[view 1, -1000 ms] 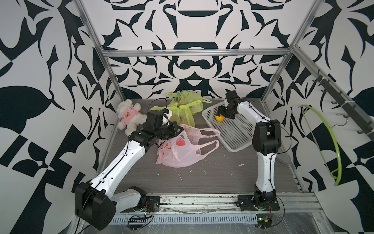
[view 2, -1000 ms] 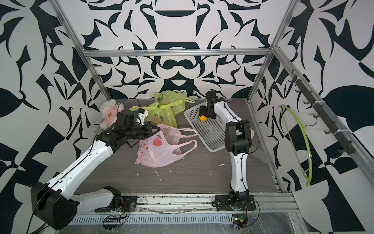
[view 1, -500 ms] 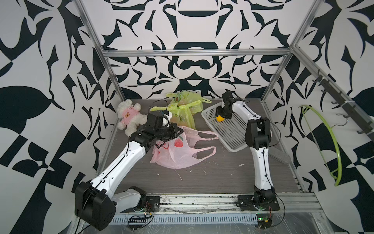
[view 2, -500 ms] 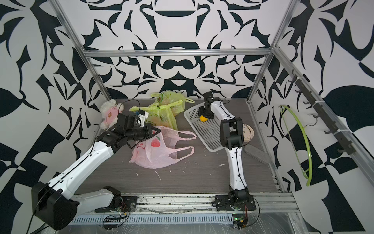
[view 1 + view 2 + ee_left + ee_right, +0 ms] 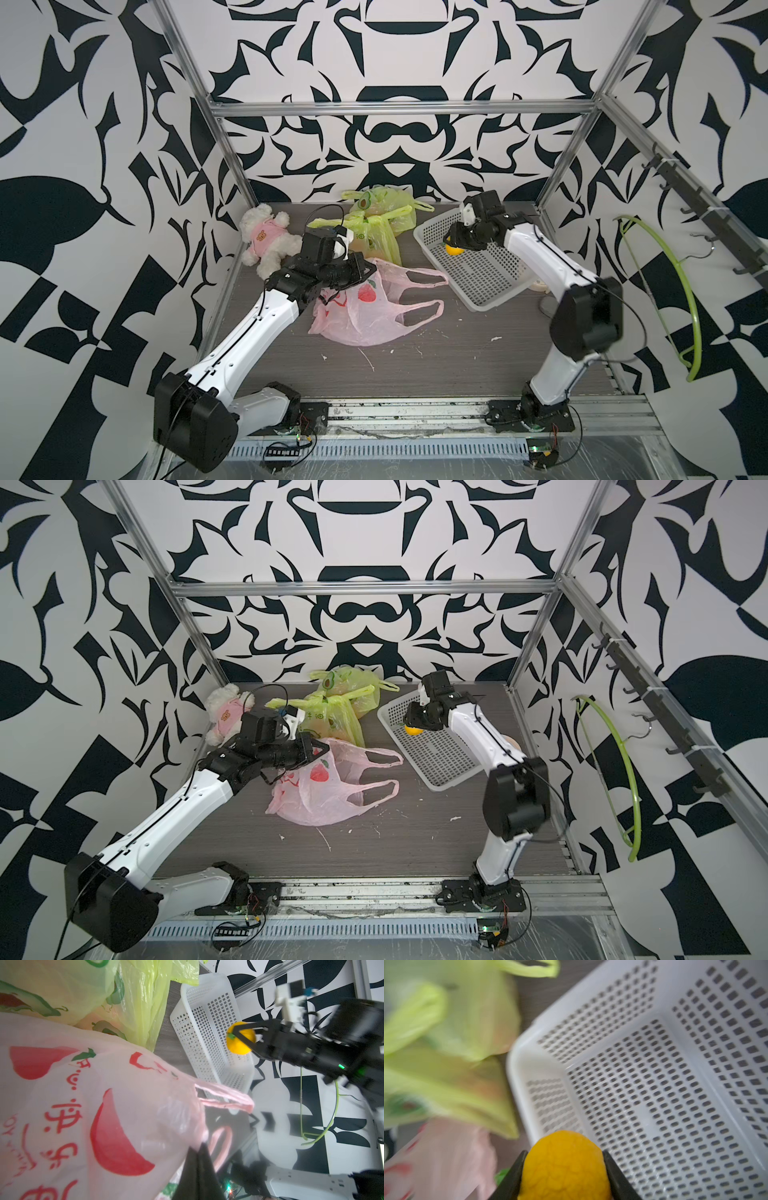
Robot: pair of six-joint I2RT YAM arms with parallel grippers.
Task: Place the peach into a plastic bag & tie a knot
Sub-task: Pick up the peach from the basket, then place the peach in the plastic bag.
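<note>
Two grips: right jaws hold the light peach (image 5: 564, 1165) mid-body (likely firm, slippery); left jaws pinch the flimsy bag (image 5: 365, 311) by its rim.

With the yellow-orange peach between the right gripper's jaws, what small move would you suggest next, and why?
Probably lift the yellow-orange peach clear of the white perforated plastic basket: the right gripper grips it, and the left gripper holds the pink plastic bag nearby.

Pink bag (image 5: 116, 1093) — red printed characters; none legible.
</note>
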